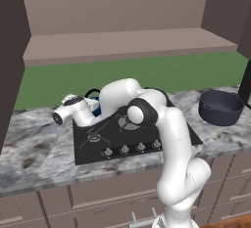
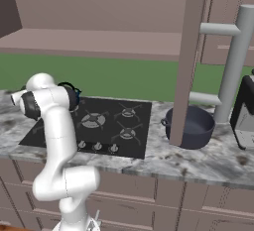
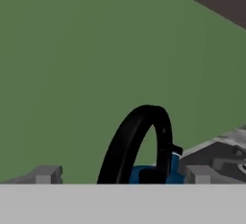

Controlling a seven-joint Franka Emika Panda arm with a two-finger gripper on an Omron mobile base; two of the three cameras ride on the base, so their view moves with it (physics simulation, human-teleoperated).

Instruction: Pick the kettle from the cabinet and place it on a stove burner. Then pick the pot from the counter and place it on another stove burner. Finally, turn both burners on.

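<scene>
The claw [image 3: 122, 175] stands released, the kettle [image 3: 149, 172] between its tips; I'd back away level, to the left, clear of its handle.

The white arm [image 1: 171, 144] rises from its base, bends at a dark elbow joint, and folds back low and to its left, the forearm lying nearly level. In the right base view the same arm [image 2: 54, 141] stands upright with its upper links doubled over at shoulder height. The gripper [image 3: 122, 175] has its jaws spread wide, one grey fingertip [image 3: 46, 174] at the left and the other at the right of the hand view, with nothing clamped between them.
</scene>
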